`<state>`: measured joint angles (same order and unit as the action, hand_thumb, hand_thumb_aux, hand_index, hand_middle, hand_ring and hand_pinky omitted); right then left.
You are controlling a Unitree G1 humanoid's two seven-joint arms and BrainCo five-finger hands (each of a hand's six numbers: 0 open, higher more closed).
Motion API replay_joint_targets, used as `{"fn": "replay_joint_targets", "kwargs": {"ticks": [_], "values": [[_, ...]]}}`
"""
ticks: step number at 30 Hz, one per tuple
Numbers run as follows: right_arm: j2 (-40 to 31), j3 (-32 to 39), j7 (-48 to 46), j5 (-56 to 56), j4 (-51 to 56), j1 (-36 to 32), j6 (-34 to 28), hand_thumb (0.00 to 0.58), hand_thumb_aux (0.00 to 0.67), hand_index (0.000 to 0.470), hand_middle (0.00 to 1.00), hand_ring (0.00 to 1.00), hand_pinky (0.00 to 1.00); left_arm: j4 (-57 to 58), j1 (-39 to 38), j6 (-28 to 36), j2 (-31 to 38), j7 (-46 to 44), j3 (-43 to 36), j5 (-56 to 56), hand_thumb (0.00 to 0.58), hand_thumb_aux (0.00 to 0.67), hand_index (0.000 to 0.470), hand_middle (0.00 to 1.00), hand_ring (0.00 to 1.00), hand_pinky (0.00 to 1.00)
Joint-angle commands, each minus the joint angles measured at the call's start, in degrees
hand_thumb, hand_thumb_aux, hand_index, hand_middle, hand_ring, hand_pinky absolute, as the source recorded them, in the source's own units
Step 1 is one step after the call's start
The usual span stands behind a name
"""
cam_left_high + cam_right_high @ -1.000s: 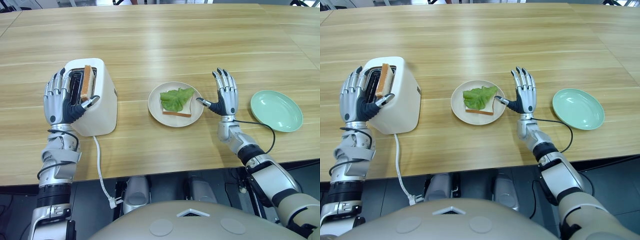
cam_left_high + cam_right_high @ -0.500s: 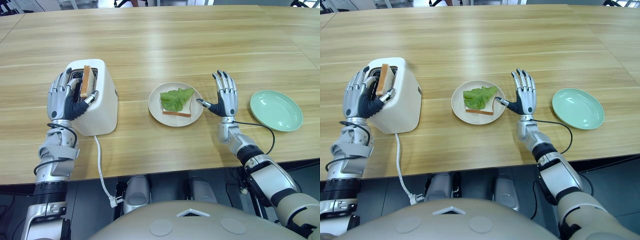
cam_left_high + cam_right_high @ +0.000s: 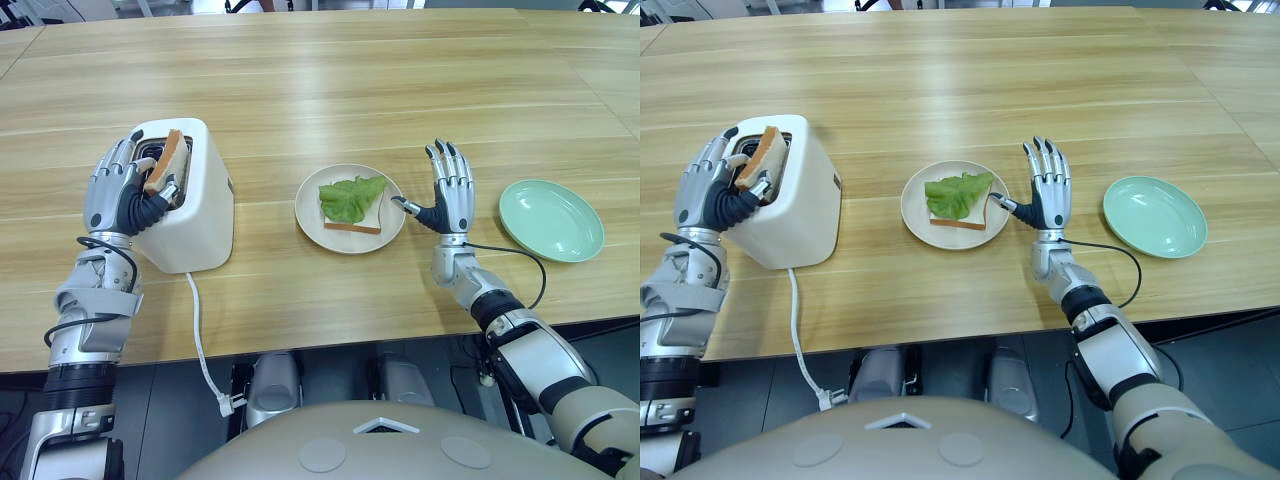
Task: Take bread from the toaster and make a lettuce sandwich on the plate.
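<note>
Gripping a slice of bread [image 3: 165, 163] at the top of the toaster [image 3: 200, 215], the left hand [image 3: 118, 195] has its fingers curled round the slice from the left. The slice is pale, with a brown crust. It tilts, its top end leaning right over the slots and its lower end showing between the index finger and thumb. The toaster is white with rounded corners and stands at the left of the bench [image 3: 350, 90]. Its white cord [image 3: 200, 340] trails over the near edge.

Near the middle sits a cream plate [image 3: 308, 205]. A second slice of bread [image 3: 362, 224] lies flat on it, and a ruffled green lettuce leaf [image 3: 350, 197] lies on top, covering most of that slice. Just right of the plate, the right hand [image 3: 452, 195] stands upright with fingers spread and straight, holding nothing, thumb pointing toward the plate rim. Further right lies a pale green plate [image 3: 552, 220], well apart from the cream one.

The bench is light wood laid in long planks running left to right, with seams showing. Beyond its far edge a thin strip of the room appears, perhaps pale floor and dark furniture legs.
</note>
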<state>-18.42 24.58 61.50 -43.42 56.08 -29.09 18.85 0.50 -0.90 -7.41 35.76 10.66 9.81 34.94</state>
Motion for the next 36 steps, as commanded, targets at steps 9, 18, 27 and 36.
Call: {"fn": "replay_joint_targets", "kwargs": {"ticks": [9,18,27,36], "values": [[0.56,-0.84,0.87,0.42,0.67,0.13,-0.41,0.0,0.0,0.0,0.0,0.0,0.0,3.12,4.05,-3.48,-2.47,1.98,3.02,-8.13,0.58,0.67,0.46,1.0,1.0,1.0],[0.57,-0.95,1.23,0.55,1.15,0.17,-0.47,0.0,0.0,0.0,0.0,0.0,0.0,3.79,6.04,-7.69,-3.61,5.01,6.62,-12.9,0.58,0.67,0.46,1.0,1.0,1.0],[0.69,-0.64,1.17,0.41,2.87,-0.52,-0.6,0.0,0.0,0.0,0.0,0.0,0.0,3.01,10.24,-17.02,-5.99,13.37,11.82,-15.69,0.58,0.67,0.46,1.0,1.0,1.0],[0.27,0.14,1.07,-0.32,3.28,-0.89,0.25,0.0,0.0,0.0,0.0,0.0,0.0,1.29,17.2,-23.12,-10.42,3.5,5.77,-28.27,0.58,0.67,0.46,1.0,1.0,1.0]]}}
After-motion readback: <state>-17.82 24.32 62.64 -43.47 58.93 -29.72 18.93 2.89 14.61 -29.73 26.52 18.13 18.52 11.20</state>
